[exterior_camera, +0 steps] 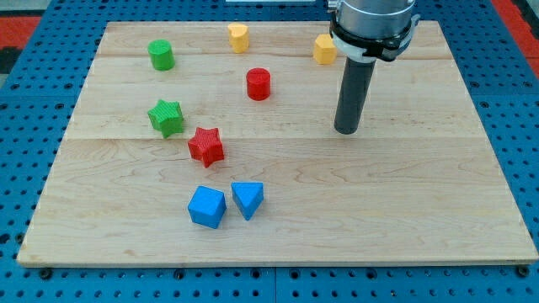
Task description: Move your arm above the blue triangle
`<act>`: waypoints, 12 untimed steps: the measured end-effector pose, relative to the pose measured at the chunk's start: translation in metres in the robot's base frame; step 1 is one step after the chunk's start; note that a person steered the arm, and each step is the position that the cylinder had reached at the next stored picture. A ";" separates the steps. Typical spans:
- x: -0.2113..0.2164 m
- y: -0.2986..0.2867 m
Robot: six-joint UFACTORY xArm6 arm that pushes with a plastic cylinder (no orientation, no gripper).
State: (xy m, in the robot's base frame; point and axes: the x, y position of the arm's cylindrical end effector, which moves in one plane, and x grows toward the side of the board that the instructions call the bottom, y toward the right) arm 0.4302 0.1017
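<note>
A: Blue triangle [248, 199] – where's it at?
B: Near the board's [404, 210] bottom edge, just right of the blue cube [207, 207], not touching.
A: And ur tip?
B: My tip [346, 131] is well apart, up & to the view's right, touching no block. It's a bare rod w/ no claw, so holding nothing

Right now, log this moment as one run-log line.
my tip: on board, upper right of blue triangle | blue cube: left of triangle | contact: none | goal: not reached
</note>
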 end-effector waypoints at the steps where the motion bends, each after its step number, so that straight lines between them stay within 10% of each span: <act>1: 0.019 0.000; 3: 0.125 0.021; 9: 0.084 -0.003; 12: 0.067 -0.114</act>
